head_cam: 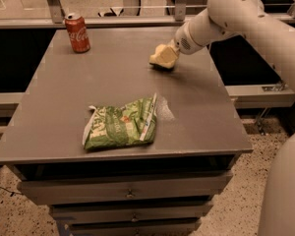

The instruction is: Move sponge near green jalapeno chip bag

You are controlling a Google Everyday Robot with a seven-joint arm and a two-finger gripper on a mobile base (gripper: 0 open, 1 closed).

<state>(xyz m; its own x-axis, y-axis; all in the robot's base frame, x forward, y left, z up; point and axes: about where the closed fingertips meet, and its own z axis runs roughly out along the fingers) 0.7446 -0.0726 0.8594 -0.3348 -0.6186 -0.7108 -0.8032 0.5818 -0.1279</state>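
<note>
At the surface's [201, 107] far right, the end effector [168, 52] is sitting at the sponge [160, 60]; I cannot tell whether it is gripping. The next move is calling for a carry near-left to the bag [120, 123].

Only one camera looks on. It sits high at the near side of the grey flat-topped table [113, 77] and tilts down, taking in the whole top, the front drawers [128, 191] and some floor. It faces the metal rail [113, 21] behind the table. It stands close: the robot's white arm [236, 14] looms large along the right edge, with the gripper [163, 58] low over the table's far right part.
</note>
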